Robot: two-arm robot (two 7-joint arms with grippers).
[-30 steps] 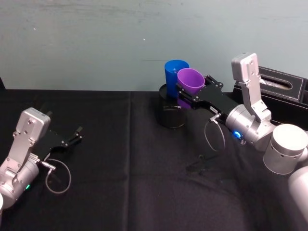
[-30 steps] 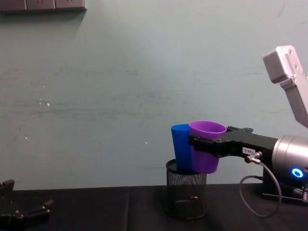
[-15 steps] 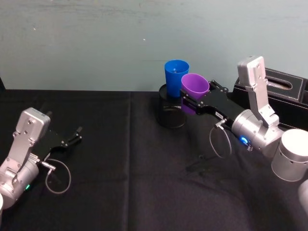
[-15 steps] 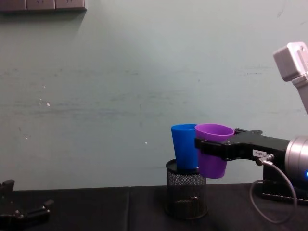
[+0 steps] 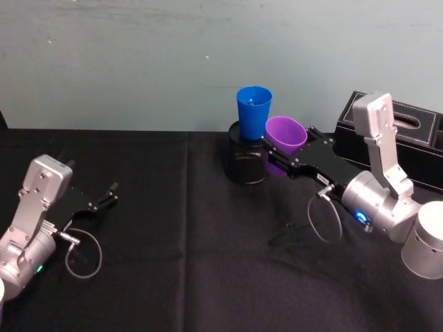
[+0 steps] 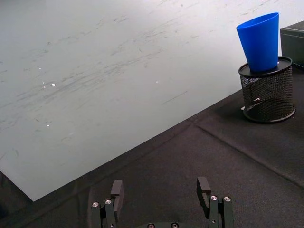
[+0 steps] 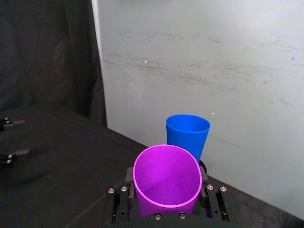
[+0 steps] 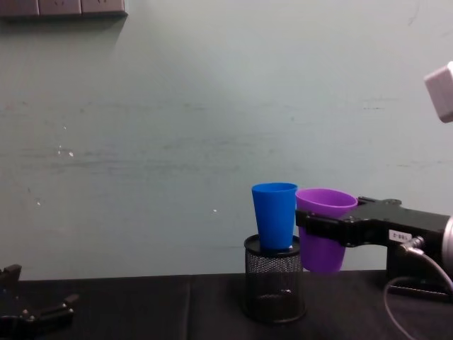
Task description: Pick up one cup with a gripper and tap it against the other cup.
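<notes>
The purple cup (image 5: 285, 135) (image 8: 322, 253) (image 7: 166, 183) hangs in the air, upright, with my right gripper (image 5: 280, 158) (image 8: 315, 227) shut on its wall just below the rim. It is close beside the blue cup (image 5: 253, 111) (image 8: 274, 212) (image 7: 187, 133), on that cup's right and slightly lower. I cannot tell whether the two touch. The blue cup (image 6: 260, 40) stands upright on the black mesh pen holder (image 5: 246, 162) (image 8: 274, 283). My left gripper (image 5: 111, 194) (image 6: 160, 187) hangs open and empty above the black cloth at the far left.
A black box (image 5: 415, 135) with a slot on top lies at the back right, behind my right arm. Black cloth (image 5: 187, 263) covers the table, and a pale wall rises right behind the mesh holder (image 6: 267, 95).
My right gripper has carried the purple cup right, from pressed against the blue cup's side to beside it. The left arm has not moved.
</notes>
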